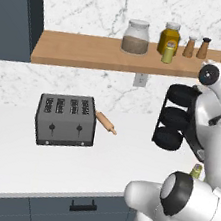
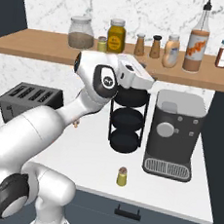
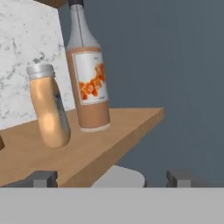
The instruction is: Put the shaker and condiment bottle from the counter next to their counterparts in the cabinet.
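Left base view: you find one shaker [image 1: 195, 170] on the counter [image 1: 13, 163] near its front edge, beside the arm; its twin [image 1: 168, 52] stands on the cabinet [image 1: 91, 51] shelf.

Right base view: the condiment bottle [image 2: 171, 50] stands on the shelf, just left of the reddish-brown bottle [image 2: 196, 44]. Your gripper [image 2: 146, 78] hangs in front of the shelf's front edge.

Hand view: your fingertips [image 3: 43, 178] stand wide apart, empty. The condiment bottle sits ahead, above them, untouched.
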Controlling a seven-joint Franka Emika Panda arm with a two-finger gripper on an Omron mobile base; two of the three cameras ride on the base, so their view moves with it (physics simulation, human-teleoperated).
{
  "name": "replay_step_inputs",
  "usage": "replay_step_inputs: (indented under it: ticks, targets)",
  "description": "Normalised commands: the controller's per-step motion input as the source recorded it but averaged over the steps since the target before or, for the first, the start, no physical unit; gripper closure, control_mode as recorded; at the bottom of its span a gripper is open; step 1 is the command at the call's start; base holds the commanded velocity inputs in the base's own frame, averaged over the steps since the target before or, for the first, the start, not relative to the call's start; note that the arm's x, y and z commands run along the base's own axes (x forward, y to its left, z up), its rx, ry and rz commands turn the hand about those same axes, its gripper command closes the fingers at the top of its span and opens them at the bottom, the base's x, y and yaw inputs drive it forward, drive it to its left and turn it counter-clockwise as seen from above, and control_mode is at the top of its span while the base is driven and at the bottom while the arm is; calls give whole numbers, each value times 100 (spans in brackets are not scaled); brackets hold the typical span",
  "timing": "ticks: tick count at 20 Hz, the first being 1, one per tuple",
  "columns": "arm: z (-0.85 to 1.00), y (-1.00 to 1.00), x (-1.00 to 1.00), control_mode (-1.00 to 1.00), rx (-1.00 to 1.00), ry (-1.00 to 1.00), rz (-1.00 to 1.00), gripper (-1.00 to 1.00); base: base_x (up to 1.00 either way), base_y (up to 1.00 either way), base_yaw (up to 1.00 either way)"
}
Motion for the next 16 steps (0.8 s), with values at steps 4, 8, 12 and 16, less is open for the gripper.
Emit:
replay_step_inputs:
  ticks: [4,8,12,16]
  targets:
    - [-33,46,-45,-100,0,8,4,-100,0,0,0]
    - [-15,38,-36,-100,7,18,1,-100,0,0,0]
    - [-9,21,-34,-100,7,28,1,-100,0,0,0]
    - [-9,6,-34,-100,3,42,4,-100,0,0,0]
